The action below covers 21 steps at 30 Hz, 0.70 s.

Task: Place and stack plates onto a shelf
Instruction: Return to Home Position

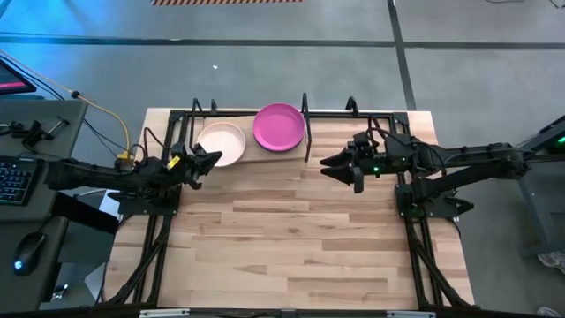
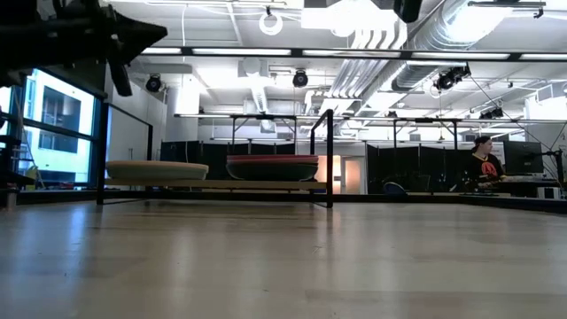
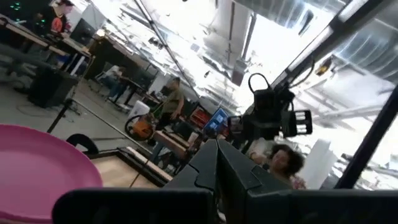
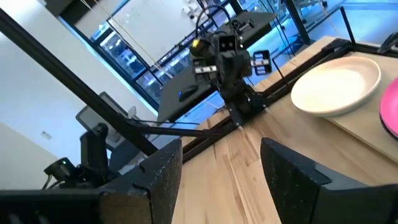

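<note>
The shelf (image 1: 265,155) shows one cream plate (image 1: 221,141), one magenta plate (image 1: 279,126); left hand (image 1: 212,159) closed, right hand (image 1: 328,164) half open.

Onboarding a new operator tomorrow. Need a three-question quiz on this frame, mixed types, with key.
1. Multiple choice: seen from above, which plate on the shelf lies nearer the left hand? A) magenta B) cream C) dark grey
2. True or false: the magenta plate lies on the tabletop, off the shelf.
3. Fill in: the right hand holds nothing and its fingers are ____.
Key: 1 B, the cream plate; 2 false, it sits on the shelf; 3 open.
</note>
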### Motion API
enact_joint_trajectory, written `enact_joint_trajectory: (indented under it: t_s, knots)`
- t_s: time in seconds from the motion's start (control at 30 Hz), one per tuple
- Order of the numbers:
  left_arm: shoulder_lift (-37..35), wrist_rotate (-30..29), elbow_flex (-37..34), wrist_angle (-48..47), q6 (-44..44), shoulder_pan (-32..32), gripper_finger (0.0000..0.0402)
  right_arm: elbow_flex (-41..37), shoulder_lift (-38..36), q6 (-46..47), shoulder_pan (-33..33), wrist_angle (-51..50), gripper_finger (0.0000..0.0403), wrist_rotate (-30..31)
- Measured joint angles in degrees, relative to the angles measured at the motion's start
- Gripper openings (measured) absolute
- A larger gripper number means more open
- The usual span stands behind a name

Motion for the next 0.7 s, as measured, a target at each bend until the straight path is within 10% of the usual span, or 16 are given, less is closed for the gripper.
enact_joint_trajectory:
  t_s: [0.7]
  knots:
    - [-2.8, 4.8, -0.1, -1.6, 3.0, -0.5, 0.0000, 0.1, -17.6, -4.4, 2.6, -16.4, 0.0199, 1.9]
